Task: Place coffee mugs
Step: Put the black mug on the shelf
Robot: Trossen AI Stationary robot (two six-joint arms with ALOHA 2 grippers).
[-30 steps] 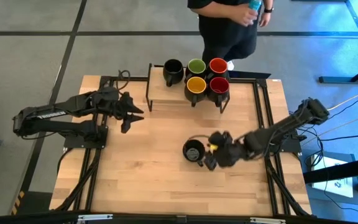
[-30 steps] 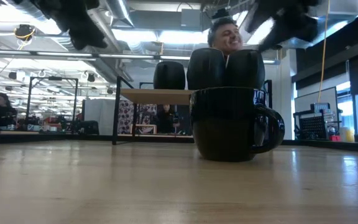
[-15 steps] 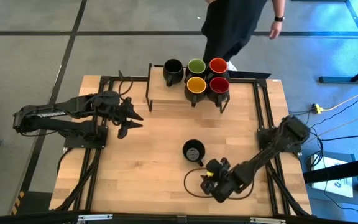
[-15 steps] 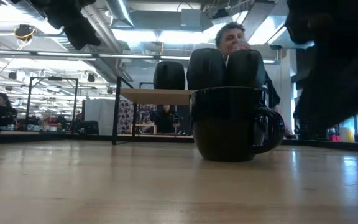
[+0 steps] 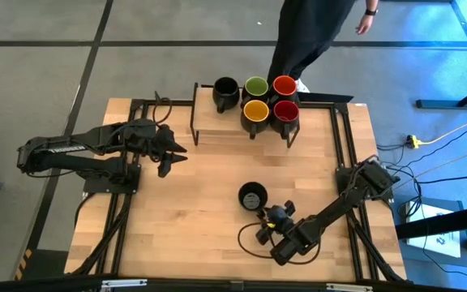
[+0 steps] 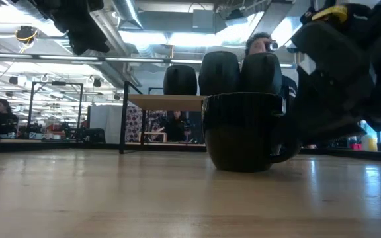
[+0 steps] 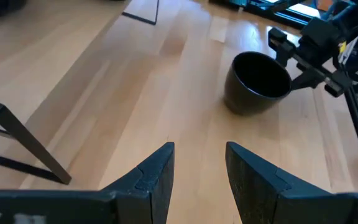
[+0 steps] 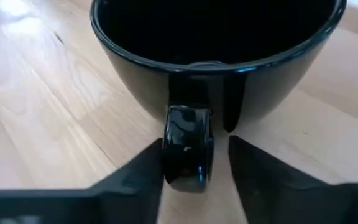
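The right pincer (image 8: 194, 165) is open astride the handle of the lone black mug (image 5: 252, 195) mid-counter (image 5: 177, 227), hiding its handle in the low view. The left pincer (image 7: 197, 168) hovers open. Five mugs (image 5: 259, 98) sit on the rack; a person's (image 5: 314, 32) upper body is cut off.

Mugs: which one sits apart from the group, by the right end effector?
The black-inside mug, alone mid-table, its handle between the right end effector's fingers. The other five mugs cluster on the raised shelf.

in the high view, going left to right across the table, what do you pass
left gripper with open fingers → black-inside coffee mug on the raised wooden shelf → lone black mug on the table → right gripper → red-inside mug at the shelf's far corner
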